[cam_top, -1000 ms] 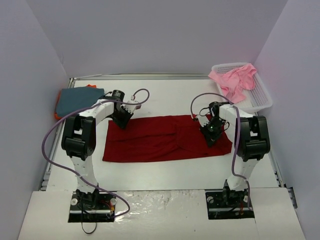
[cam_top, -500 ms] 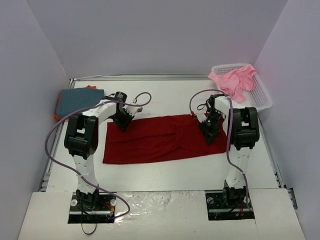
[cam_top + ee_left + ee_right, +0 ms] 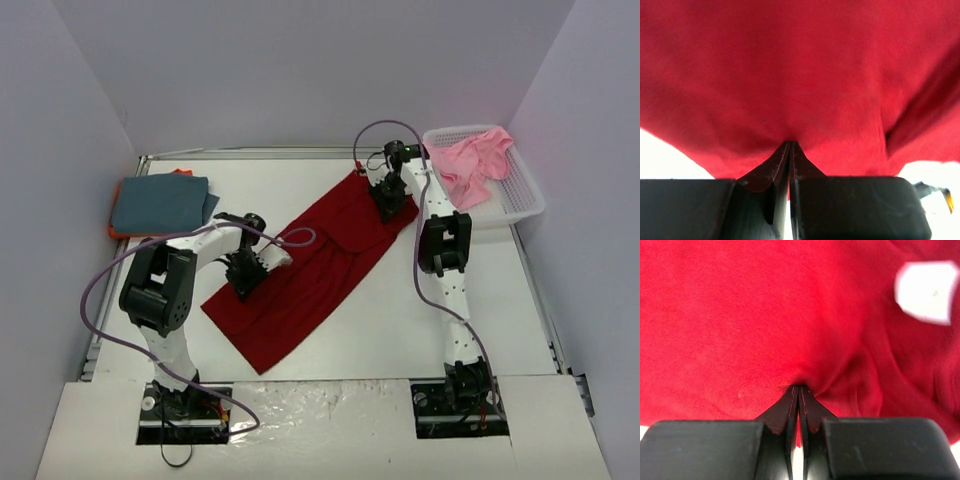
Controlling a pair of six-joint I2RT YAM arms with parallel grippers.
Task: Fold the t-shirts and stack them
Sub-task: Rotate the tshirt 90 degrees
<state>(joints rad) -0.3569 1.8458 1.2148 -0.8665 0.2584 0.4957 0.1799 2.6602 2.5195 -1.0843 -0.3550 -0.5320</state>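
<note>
Near the white basket (image 3: 520, 195), the right gripper (image 3: 388, 203) pinches the dark red t-shirt (image 3: 300, 285) at its far corner; the left gripper (image 3: 243, 283) clamps its near-left edge. Across from the basket lies a folded teal-blue t-shirt (image 3: 160, 203); inside it, a pink t-shirt (image 3: 468, 162).

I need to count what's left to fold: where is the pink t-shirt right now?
In the top view, the pink t-shirt lies bunched in the white basket at the table's far right corner, just right of the right tool.
</note>
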